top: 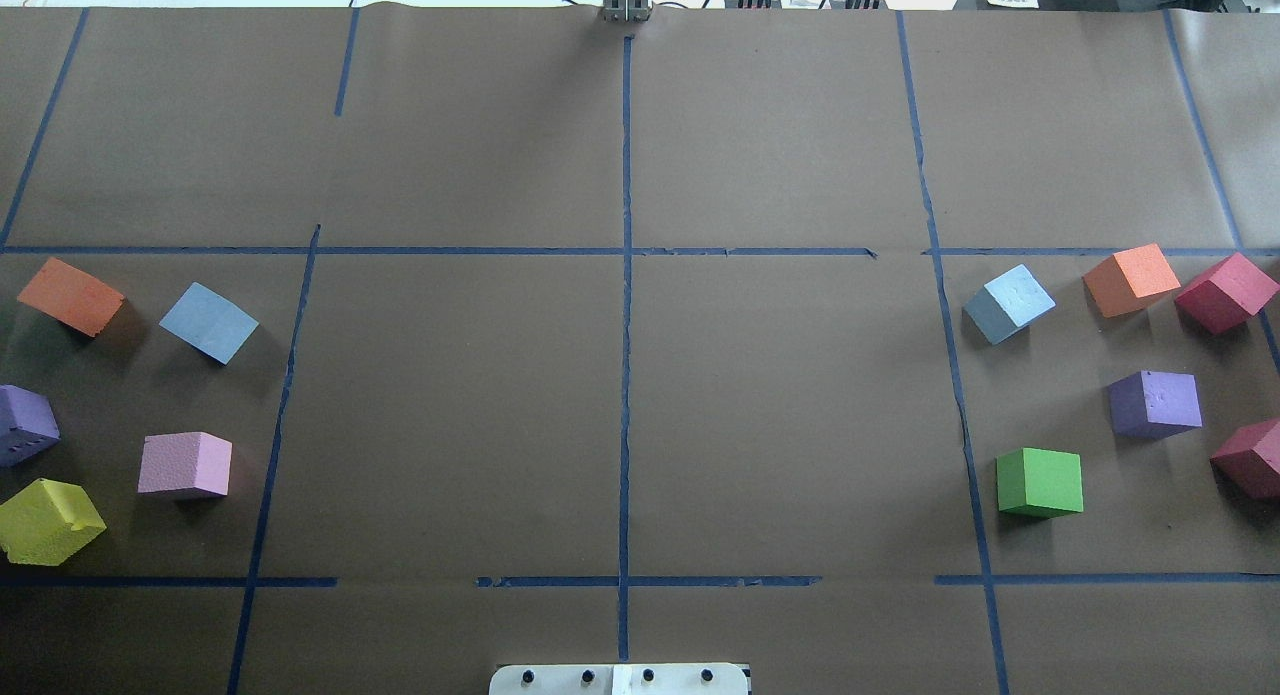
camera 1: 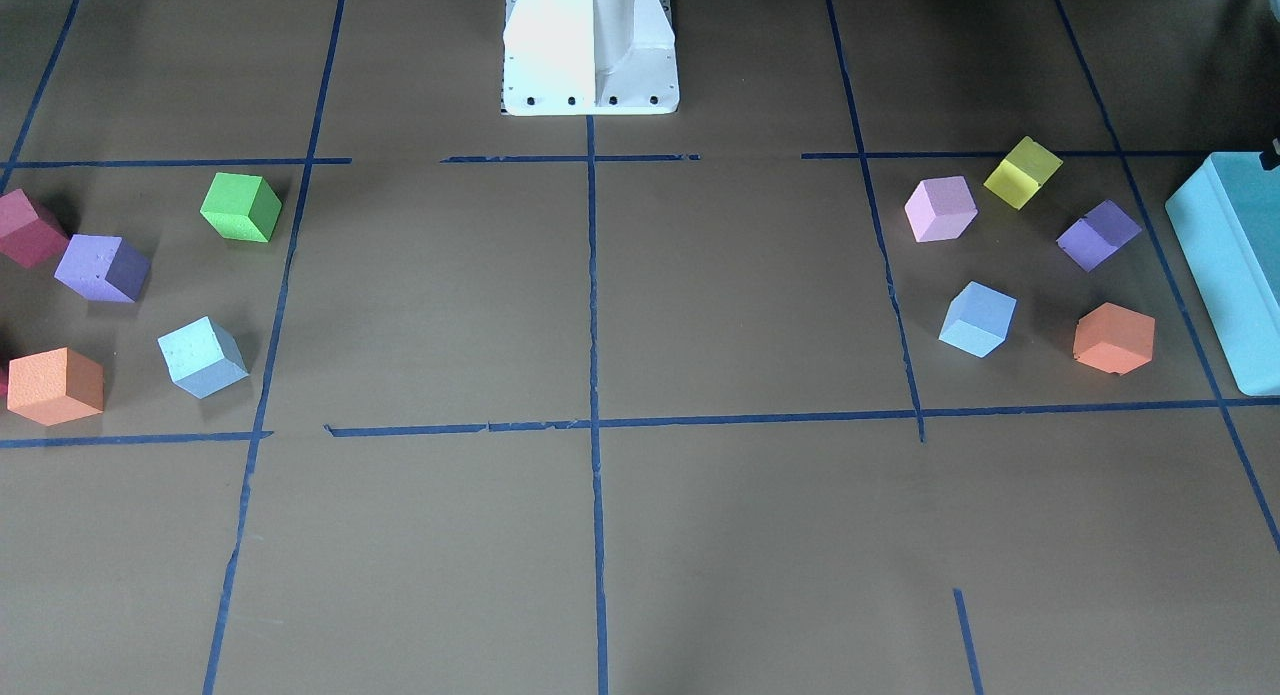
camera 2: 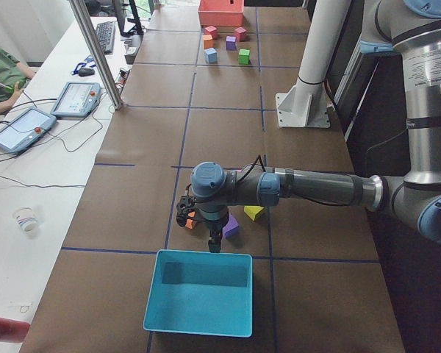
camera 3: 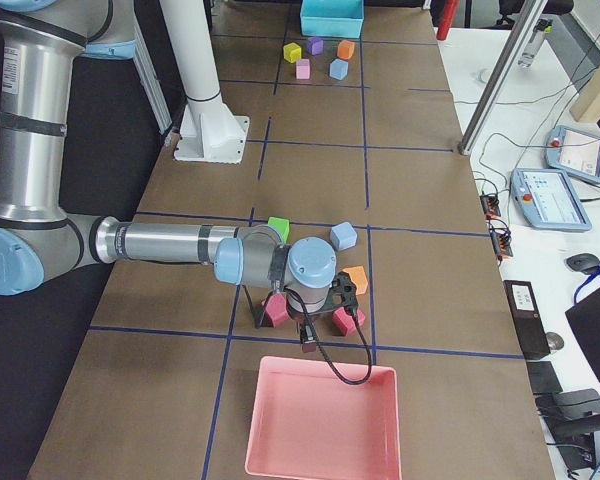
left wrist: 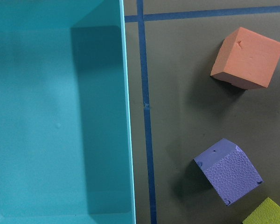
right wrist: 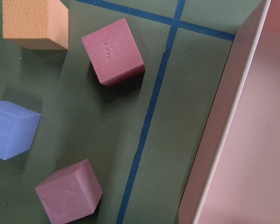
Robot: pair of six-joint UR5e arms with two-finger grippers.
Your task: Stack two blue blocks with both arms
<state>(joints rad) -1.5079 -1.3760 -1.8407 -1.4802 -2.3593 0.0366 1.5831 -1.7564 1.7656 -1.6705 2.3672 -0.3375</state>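
Frankly, spread of fingers unclear.

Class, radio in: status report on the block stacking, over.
Left gripper, right gripper: state unreadable. Left blue block, right blue block untouched, far apart. Orange cubes nearby, not touching.

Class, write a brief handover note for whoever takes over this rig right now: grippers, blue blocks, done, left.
The left gripper hangs by the teal box, the right gripper by the pink tray; open or shut cannot be told for either.
The left-side blue block and the right-side blue block sit on the table at opposite ends, neither held.
Done: nothing stacked.
Left: grasp one, carry it across, set it on the other.
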